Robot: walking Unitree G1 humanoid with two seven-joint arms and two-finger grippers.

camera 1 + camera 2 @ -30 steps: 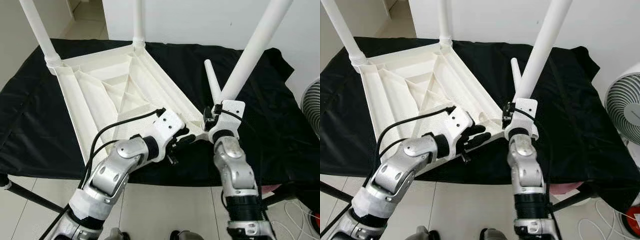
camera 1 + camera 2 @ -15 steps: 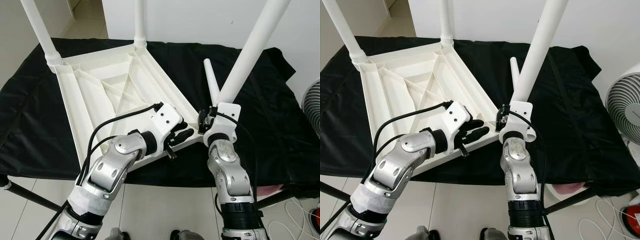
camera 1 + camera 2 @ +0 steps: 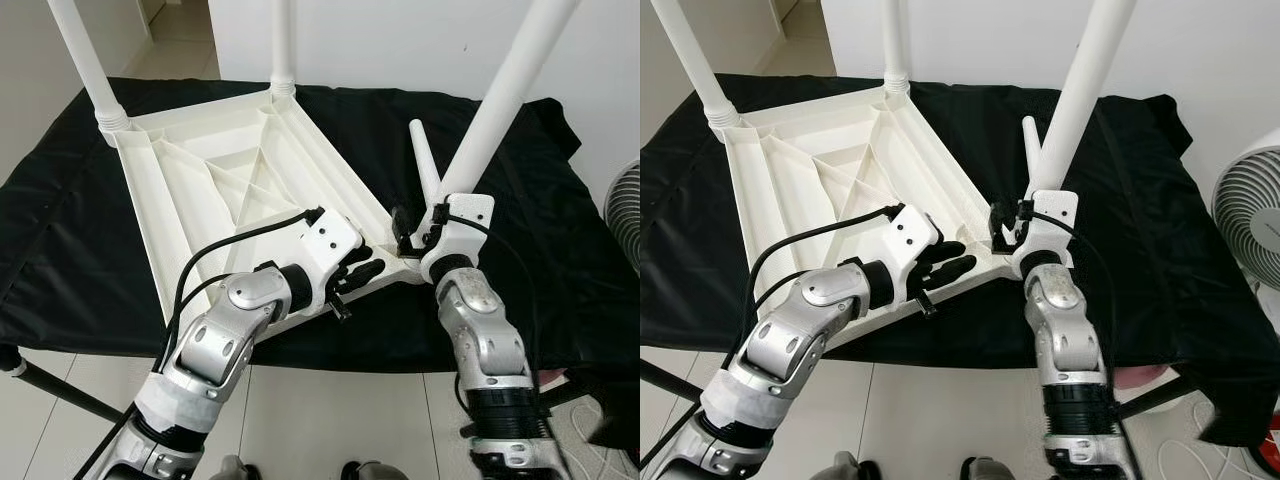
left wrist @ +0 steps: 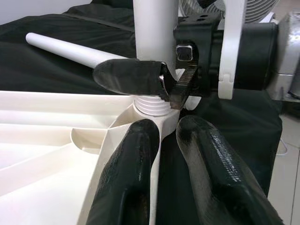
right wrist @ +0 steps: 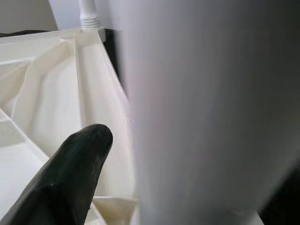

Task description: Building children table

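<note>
A white plastic children's tabletop (image 3: 240, 190) lies upside down, its ribbed underside facing up, on a counter draped in black cloth (image 3: 560, 250). Two white round plastic legs already stand in its far corners, one at the far left (image 3: 85, 65) and one at the far middle (image 3: 283, 50).

The right gripper (image 3: 415, 232) is open around the base of a third long white plastic leg (image 3: 495, 105), which leans up and to the right from the tabletop's near right corner; in the left wrist view its threaded end sits in the corner socket (image 4: 152, 107).

The left gripper (image 3: 362, 275) reaches to the same corner, its black fingers (image 4: 129, 178) open on either side of the tabletop's thin rim just below that socket.

A fourth white tapered leg (image 3: 424, 165) lies loose on the cloth, just beyond the right gripper. A white fan (image 3: 1245, 205) stands off the counter's right edge, and pale tiled floor (image 3: 330, 420) shows below.
</note>
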